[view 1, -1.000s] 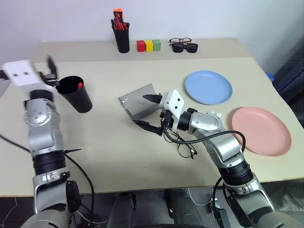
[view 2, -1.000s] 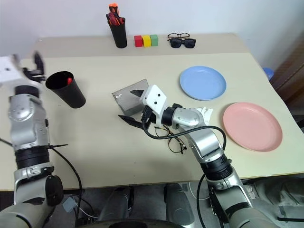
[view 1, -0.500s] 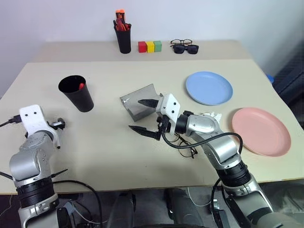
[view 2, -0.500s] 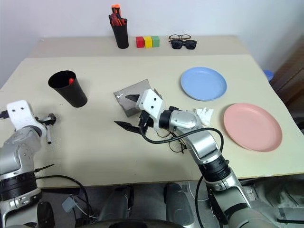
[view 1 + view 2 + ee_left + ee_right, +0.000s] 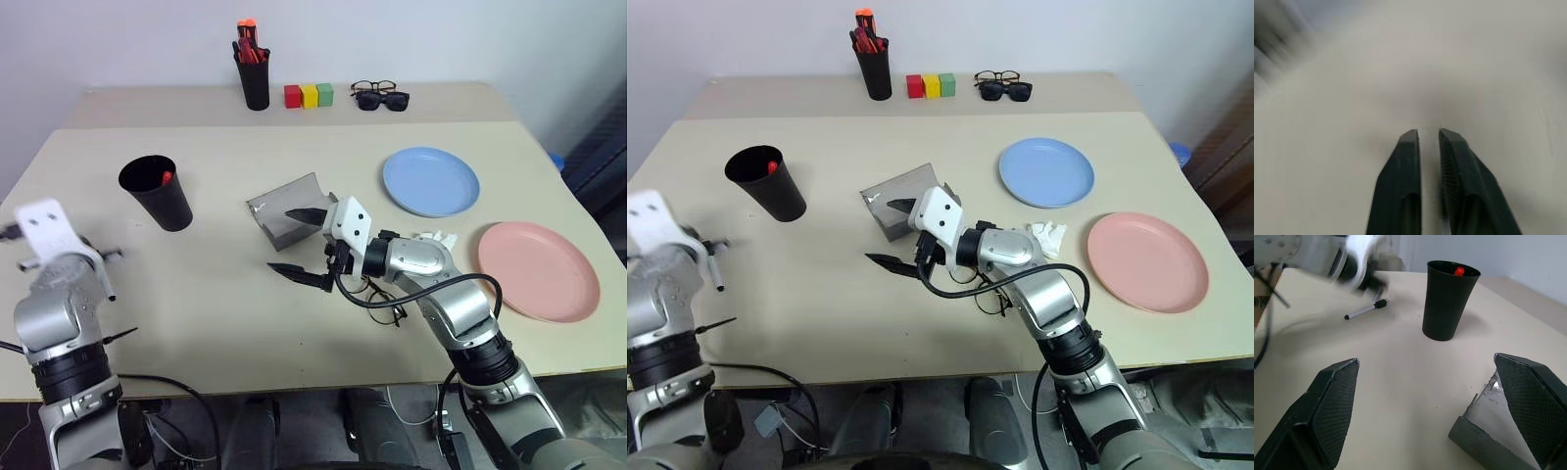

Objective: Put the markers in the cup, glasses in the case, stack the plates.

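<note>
A slim marker [image 5: 165, 177] stands in the wide, tapered black plastic cup [image 5: 159, 201], and only its red cap shows above the rim. The cup is upright on the left part of the beige table [image 5: 225, 323]. A second slim marker [image 5: 1364, 310], pale grey with a dark cap, lies flat on the table near the cup, just beside my left gripper [image 5: 1429, 133]. That gripper's fingers stand nearly together with a thin slit between them.

At the table's middle the grey hard-shell glasses case [image 5: 284, 208] lies open. My right gripper [image 5: 289, 240] is level in front of it, its jaws spread wide and holding nothing; one finger reaches over the case, the other hangs above bare table. The thin black wire-framed glasses with round clear lenses [image 5: 384, 302] lie on the table, partly hidden under my right wrist and well apart from the case.

Further right sit the round, shallow light blue plate [image 5: 431, 181] and the matching pink plate [image 5: 539, 271]. They are side by side, not stacked.
</note>
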Available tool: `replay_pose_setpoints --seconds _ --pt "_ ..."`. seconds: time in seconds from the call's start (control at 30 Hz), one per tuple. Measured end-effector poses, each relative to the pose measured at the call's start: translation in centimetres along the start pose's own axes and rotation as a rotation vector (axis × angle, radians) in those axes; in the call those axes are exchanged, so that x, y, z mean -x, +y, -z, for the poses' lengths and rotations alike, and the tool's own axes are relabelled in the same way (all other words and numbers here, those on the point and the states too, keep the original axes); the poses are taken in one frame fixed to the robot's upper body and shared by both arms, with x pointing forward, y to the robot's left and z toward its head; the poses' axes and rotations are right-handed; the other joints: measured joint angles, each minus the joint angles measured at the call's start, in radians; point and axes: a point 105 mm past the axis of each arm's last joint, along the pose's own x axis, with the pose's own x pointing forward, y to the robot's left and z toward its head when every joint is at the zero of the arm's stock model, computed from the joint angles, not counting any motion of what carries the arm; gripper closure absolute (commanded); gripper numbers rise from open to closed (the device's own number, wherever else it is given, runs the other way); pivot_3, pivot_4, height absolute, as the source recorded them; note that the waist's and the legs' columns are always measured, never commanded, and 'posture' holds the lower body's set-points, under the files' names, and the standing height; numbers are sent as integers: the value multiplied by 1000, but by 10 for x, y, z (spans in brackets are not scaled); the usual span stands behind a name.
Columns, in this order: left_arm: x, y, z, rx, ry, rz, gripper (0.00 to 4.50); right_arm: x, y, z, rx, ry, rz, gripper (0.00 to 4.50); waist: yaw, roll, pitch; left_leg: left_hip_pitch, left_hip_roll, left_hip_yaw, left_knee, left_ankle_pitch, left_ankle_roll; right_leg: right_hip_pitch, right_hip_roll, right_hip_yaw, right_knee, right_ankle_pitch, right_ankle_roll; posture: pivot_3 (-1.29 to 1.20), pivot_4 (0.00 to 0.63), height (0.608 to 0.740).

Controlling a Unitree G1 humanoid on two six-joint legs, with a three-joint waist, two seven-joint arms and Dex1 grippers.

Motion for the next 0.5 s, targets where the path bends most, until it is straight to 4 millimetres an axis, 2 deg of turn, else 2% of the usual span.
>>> replay_pose_setpoints --seconds 0.03,0.07,0.1,0.13,0.17,0.2,0.23,0.3,0.4,0.43,0.47,0.5 --pt "0 -8 -29 8 -143 33 3900 0 0 0 1 0 1 0 3 0 0 -1 0 0 0 0 -1 0 0 0 0 0 0 0 150 740" --pt "5 -23 -67 20 -319 96 3900 0 0 0 1 1 1 0 14 -1 0 -1 0 0 0 1 -1 0 0 0 -1 0 0 0 150 740" --pt "14 -41 -101 33 -473 170 3900 0 0 0 1 1 1 0 25 -1 0 -1 0 0 0 1 -1 0 0 0 -2 0 0 0 150 740" --pt "25 -56 -127 44 -592 228 3900 -1 1 -1 1 -3 -3 0 30 0 0 -1 -1 0 0 1 -2 2 -1 0 -4 0 0 0 150 740" --pt "35 -69 -146 48 -679 277 3900 -3 3 -1 0 -8 -9 0 30 0 -1 -1 -2 1 0 1 -1 2 -2 0 -4 1 0 0 150 740" --pt "41 -81 -154 40 -724 320 3900 -4 3 -2 0 -10 -9 0 27 1 -1 0 -2 2 0 1 -1 3 -3 1 -4 1 1 0 150 740" --pt "42 -91 -153 17 -737 349 3900 -4 3 -2 1 -9 -7 0 24 2 -1 0 -2 3 0 1 -1 3 -3 1 -4 1 2 0 150 740" --pt "31 -101 -135 -15 -673 360 3900 -3 1 -1 7 -3 6 0 11 2 -1 1 -1 3 0 1 -1 2 -1 1 -2 1 2 0 150 740" --pt "13 -98 -104 -74 -552 302 3900 -1 -2 1 13 9 23 0 -9 1 -1 0 0 1 0 1 -1 -1 0 1 0 1 2 0 150 740" --pt "9 -94 -99 -76 -525 275 3382 0 -2 2 13 14 27 0 -10 1 -1 0 0 1 0 1 -1 -2 0 1 0 1 2 0 150 740" --pt "6 -88 -96 -69 -501 242 3094 1 -3 3 12 18 32 0 -11 1 -1 0 0 1 0 1 -1 -2 0 1 1 1 2 0 150 740" --pt "0 -77 -90 -58 -456 185 2564 2 -3 4 10 21 35 0 -13 1 -1 0 0 1 0 1 -1 -2 0 1 1 1 2 0 150 740"
